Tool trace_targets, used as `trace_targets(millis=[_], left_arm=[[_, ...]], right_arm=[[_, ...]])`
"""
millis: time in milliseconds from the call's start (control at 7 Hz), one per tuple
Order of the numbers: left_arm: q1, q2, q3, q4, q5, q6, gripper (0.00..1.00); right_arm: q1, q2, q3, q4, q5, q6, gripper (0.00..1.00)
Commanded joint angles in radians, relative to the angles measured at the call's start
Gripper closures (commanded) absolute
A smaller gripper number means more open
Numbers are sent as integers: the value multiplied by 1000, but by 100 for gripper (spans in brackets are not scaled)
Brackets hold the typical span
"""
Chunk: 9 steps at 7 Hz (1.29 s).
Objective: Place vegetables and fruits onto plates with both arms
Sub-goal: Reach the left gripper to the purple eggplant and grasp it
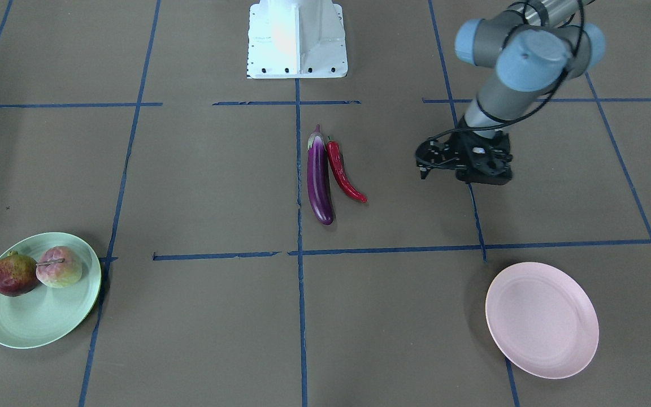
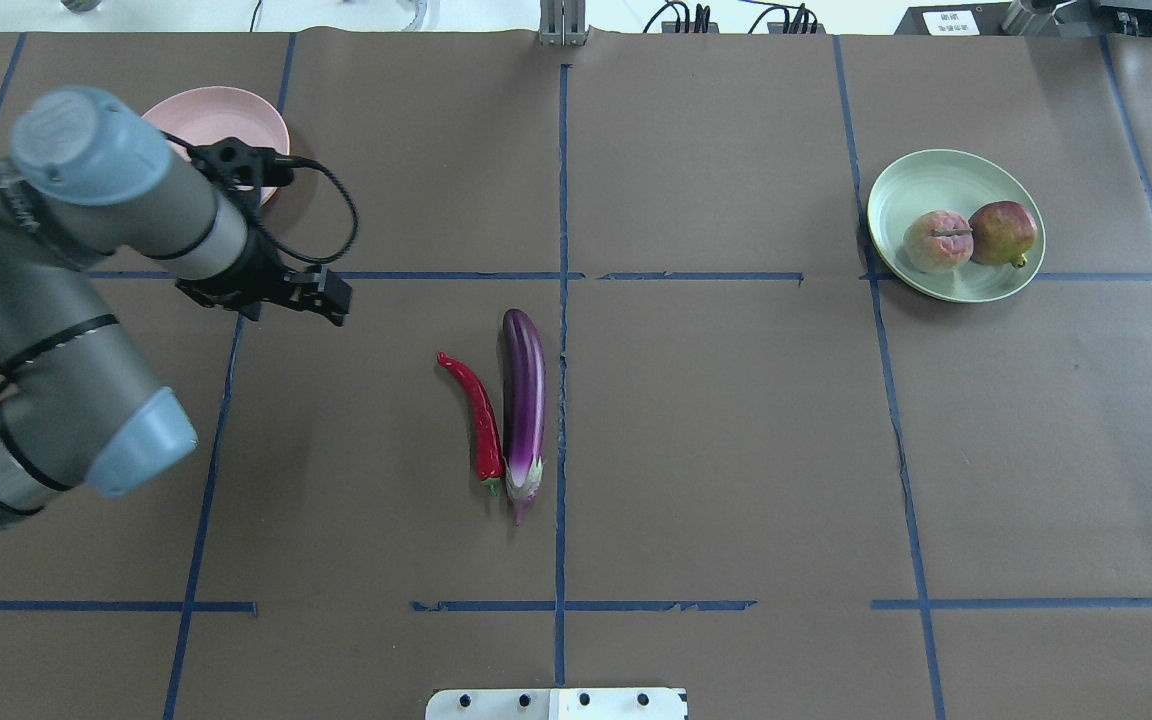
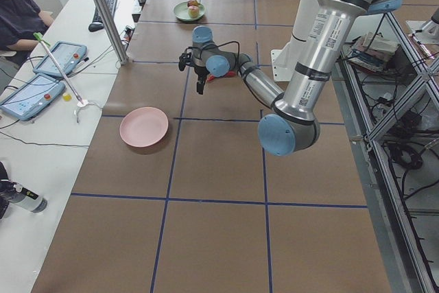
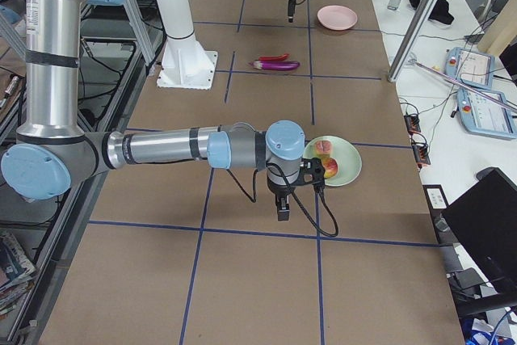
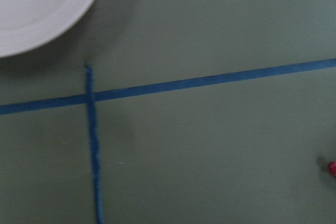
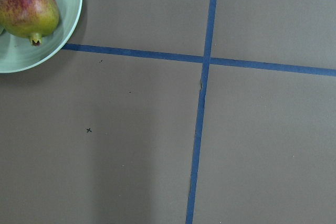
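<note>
The eggplant (image 1: 319,178) and the chili (image 1: 343,172) lie side by side at the middle of the surface (image 1: 218,186), touching near their stem ends. That is the main hazard: closing on one is likely to nudge or drag the other, or to catch both at once. Both skins are glossy and rounded, so a grip off the middle could let the long eggplant tip or slide out on the way. The pink plate (image 1: 540,319) has no vegetable on it yet and sits well off on the left arm's side. The eggplant looks long against it, so if set down askew it might overhang the rim and roll off. The left fingers (image 3: 199,86) hang above the surface between the vegetables and that plate, holding nothing; I cannot tell whether they are apart or together. The right fingers (image 4: 282,212) hang just beside the green plate (image 1: 37,322), and their state cannot be told either. A careless swing there could knock the plate carrying the pomegranate (image 1: 13,275) and peach (image 1: 59,267).
</note>
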Motion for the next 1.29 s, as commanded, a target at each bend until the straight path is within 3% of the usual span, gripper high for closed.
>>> trace_targets(millis=[0, 286, 857, 1000, 1143], left_arm=[[145, -206, 90, 81, 140, -248, 0], [222, -367, 277, 72, 232, -337, 0], [284, -376, 359, -2, 281, -352, 1], [285, -377, 359, -11, 281, -356, 30], [284, -377, 359, -11, 280, -353, 68]], right_arm=[[-2, 0, 1, 0, -4, 5, 0], [-2, 1, -1, 1, -4, 5, 0], [-5, 1, -2, -1, -3, 8, 0], [-5, 1, -6, -1, -3, 6, 0], [-5, 1, -4, 0, -3, 6, 0]])
